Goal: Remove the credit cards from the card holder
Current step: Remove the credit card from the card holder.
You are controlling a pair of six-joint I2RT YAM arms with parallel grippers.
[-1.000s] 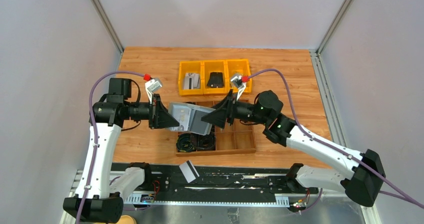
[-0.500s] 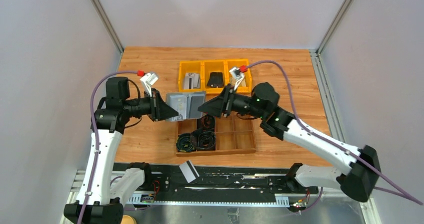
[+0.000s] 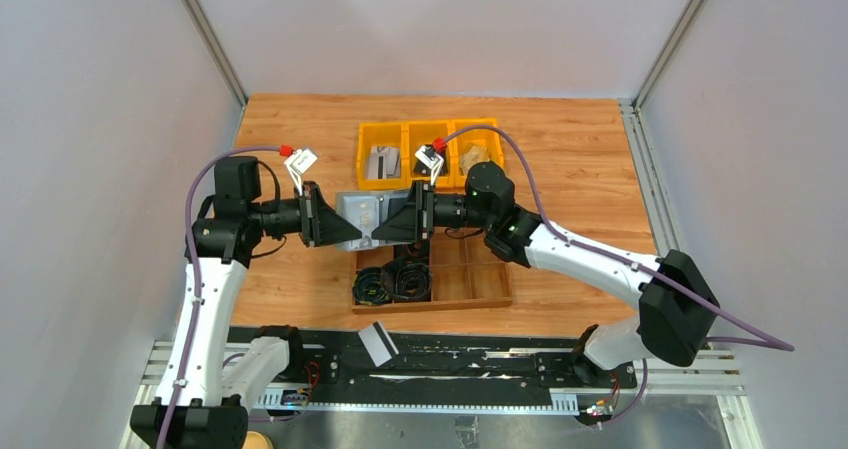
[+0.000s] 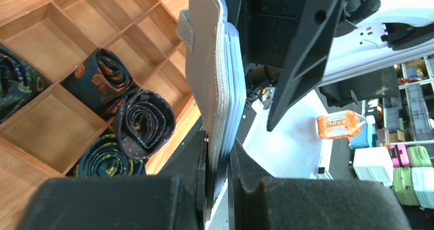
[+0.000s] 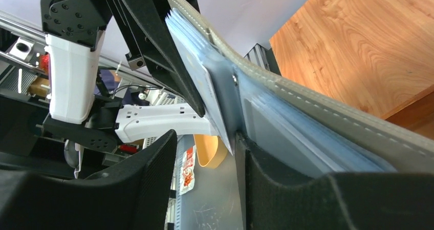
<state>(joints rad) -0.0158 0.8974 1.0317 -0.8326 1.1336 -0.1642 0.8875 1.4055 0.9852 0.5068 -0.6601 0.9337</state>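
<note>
The wooden table [image 3: 575, 149] shows its broadest bare wood to the right of the bins and tray, with more along the far edge under the grey walls [image 3: 440, 29]. Since half a second ago the right arm [image 3: 590, 259] has swung left. Its wrist now sits before the middle yellow bin, and the right-hand bin is uncovered. The left arm [image 3: 205, 289] has barely shifted. The divided wooden tray [image 3: 478, 281] holds rolled neckties [image 4: 146, 120] in its near-left compartments. In the yellow bins [image 3: 380, 184], the left one holds grey flat pieces [image 3: 381, 162] and the right one a tan object [image 3: 476, 153]. The card holder [image 3: 360, 209] hangs in the air between bins and tray. It is pinched firmly by the left gripper [image 4: 217, 143], together with the credit cards [image 4: 234, 97] layered on its inner face. The right gripper [image 5: 204, 138], apart from it a moment ago, now meets it. Its fingers stand narrowly parted about the cards' edge, with a gap beside one card. A striped card [image 3: 377, 341] lies on the black rail [image 3: 480, 364] at the near edge.
</note>
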